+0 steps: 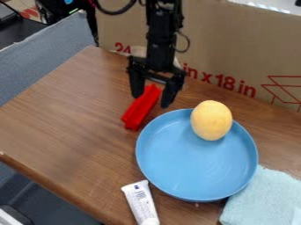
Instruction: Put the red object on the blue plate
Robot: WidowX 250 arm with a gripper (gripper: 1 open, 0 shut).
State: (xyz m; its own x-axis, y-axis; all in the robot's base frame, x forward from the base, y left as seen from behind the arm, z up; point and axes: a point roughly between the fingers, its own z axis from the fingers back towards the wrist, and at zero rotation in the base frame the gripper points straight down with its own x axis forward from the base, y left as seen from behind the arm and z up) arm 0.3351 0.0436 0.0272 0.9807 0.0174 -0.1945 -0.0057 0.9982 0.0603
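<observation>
Red bar lies flat on table just left of plate, claw spread wide over its far end, contact unclear; likely light, stiff, smooth plastic, best pinched across narrow width.

Items counted on the bench: one red plastic bar, just left of the blue plate; one blue plate; one yellow-orange round fruit in that plate; one white tube at the plate's near-left edge; one pale teal cloth at its right; one printed cardboard box behind it.
</observation>
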